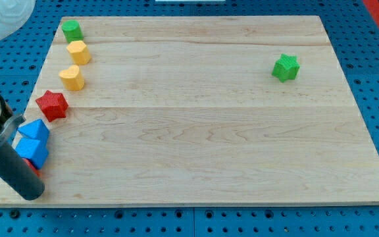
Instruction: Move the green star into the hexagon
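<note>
The green star (pixel 285 67) lies alone on the wooden board (pixel 196 131), near the view's top right. The yellow hexagon (pixel 77 51) sits near the top left, in a line of blocks along the board's left edge. My tip (pixel 30 193) rests at the board's bottom left corner, just below two blue blocks. It is far from the green star and touches neither the star nor the hexagon.
Along the left edge from top to bottom lie a green block (pixel 72 29), a yellow heart-like block (pixel 72 77), a red star (pixel 52 104) and two blue blocks (pixel 35 130) (pixel 31 151). A small red piece (pixel 33 166) peeks out beside the rod.
</note>
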### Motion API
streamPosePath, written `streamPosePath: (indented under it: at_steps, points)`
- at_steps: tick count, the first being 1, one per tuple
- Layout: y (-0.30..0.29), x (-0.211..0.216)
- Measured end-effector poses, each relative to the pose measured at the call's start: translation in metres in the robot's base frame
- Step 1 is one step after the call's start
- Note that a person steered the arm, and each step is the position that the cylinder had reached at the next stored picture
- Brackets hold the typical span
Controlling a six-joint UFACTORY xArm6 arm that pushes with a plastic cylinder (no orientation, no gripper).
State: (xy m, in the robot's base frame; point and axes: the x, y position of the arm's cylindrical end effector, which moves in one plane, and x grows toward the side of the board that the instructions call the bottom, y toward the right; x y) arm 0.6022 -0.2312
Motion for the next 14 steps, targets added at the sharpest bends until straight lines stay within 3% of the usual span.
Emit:
streamPosePath:
  at_steps: [1,4,5,6,7,10,11,13,14]
  points:
    - [0.078,-0.006]
    - [0.419,-0.16]
    - [0.48,-0.209]
    - [0.478,-0.268]
    - [0.423,-0.281]
    - [0.424,-0.213]
    - [0.377,-0.211]
    - [0.296,-0.154]
    - [0.24,-0.153]
